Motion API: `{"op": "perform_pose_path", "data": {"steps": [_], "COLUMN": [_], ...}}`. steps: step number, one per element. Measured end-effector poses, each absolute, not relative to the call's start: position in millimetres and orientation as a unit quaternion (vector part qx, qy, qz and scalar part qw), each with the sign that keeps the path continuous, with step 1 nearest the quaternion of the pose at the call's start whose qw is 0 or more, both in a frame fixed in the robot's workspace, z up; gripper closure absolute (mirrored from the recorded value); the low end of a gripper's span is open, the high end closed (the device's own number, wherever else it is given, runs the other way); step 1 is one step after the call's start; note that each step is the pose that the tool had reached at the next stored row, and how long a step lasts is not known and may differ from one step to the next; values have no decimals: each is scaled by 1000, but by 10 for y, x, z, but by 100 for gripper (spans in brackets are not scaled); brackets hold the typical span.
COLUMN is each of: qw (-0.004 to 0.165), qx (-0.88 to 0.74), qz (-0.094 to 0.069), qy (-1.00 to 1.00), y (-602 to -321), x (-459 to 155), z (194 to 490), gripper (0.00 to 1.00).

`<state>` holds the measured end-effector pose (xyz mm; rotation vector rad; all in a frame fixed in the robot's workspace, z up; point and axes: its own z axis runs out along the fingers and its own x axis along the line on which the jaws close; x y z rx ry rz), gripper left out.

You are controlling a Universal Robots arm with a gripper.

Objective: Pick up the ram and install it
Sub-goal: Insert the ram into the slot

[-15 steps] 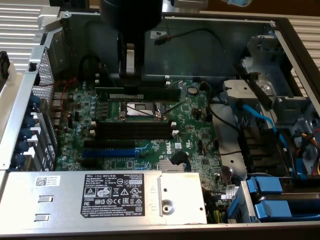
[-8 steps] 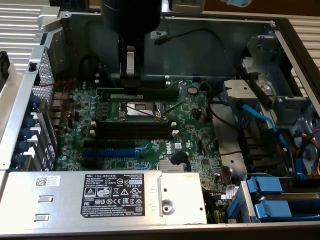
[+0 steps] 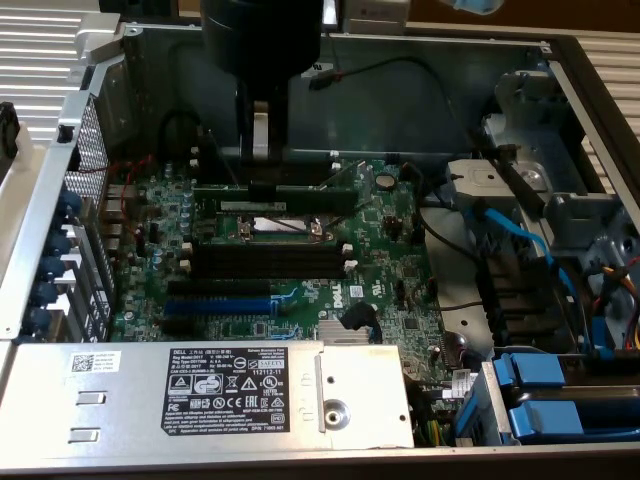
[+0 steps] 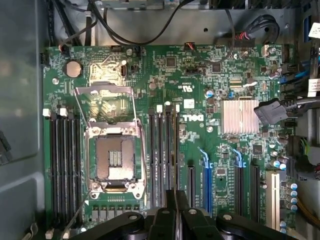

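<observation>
Inside an open grey sheet-metal computer case (image 3: pixel 430 60), over a green motherboard (image 3: pixel 400 230). Black robot gripper (image 3: pixel 262 185) reaching down from the top of the exterior view, fingers drawn close together and pinching the upper edge of the ram (image 3: pixel 300 198), a long, narrow, thin dark green circuit-board stick. Held upright on its long edge, running parallel to the long black memory slots (image 3: pixel 270 262) with white end clips. Seen in the exterior view against the far rim of the silver square processor socket (image 3: pixel 275 227), with the black slots on the socket's near side and a blue expansion slot (image 3: pixel 220 305) nearer still. The stick's lower edge is clear of the board. In the wrist view, gripper (image 4: pixel 175 200) with its dark tips almost meeting, lined up with the group of black slots just beside the socket's hinged metal frame. Silver finned heatsink (image 4: pixel 240 116) well apart from the fingers, next to the white Dell lettering.
</observation>
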<state>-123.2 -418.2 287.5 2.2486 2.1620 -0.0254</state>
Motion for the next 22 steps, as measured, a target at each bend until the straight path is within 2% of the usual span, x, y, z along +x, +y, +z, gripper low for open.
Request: {"op": "perform_pose_path", "data": {"steps": [22], "qw": [10], "qx": [714], "qz": [-9], "qy": [700], "y": [-4295], "x": [-1232], "z": [2654], "gripper": [88]}}
